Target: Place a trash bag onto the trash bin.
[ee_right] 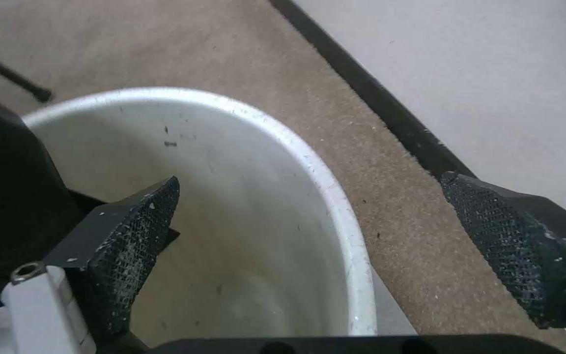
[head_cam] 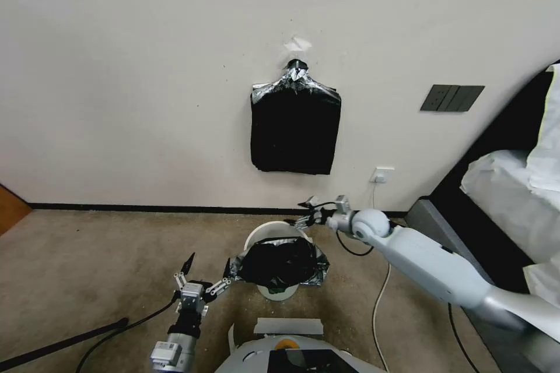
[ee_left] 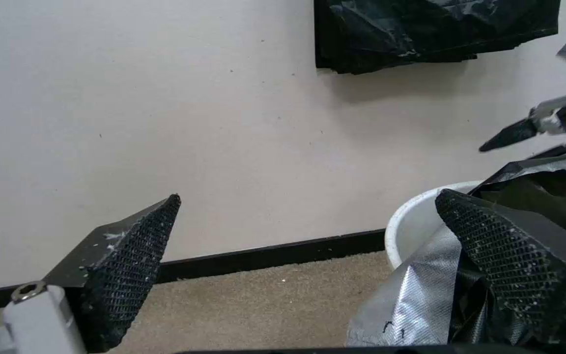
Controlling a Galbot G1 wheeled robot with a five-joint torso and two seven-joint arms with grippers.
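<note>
The cream-white trash bin [head_cam: 263,232] stands on the carpet near the wall. The crinkly black trash bag [head_cam: 281,263] lies rumpled over its near half, and the far rim is bare. My left gripper [head_cam: 207,273] is open just left of the bag, with one fingertip [ee_left: 493,246] against the bag's silvery edge [ee_left: 408,305] and nothing between the fingers. My right gripper [head_cam: 306,214] is open above the bin's far right rim. In the right wrist view the gripper [ee_right: 310,182] straddles the bin's rim [ee_right: 335,196], with the bag [ee_right: 1,196] dark at the side.
A flat black bundle of bags [head_cam: 296,128] hangs on the wall above the bin. A wall socket [head_cam: 382,175] and white cable [head_cam: 379,303] are at the right, beside white-covered furniture [head_cam: 513,198]. A black rod [head_cam: 64,341] lies on the carpet at the left.
</note>
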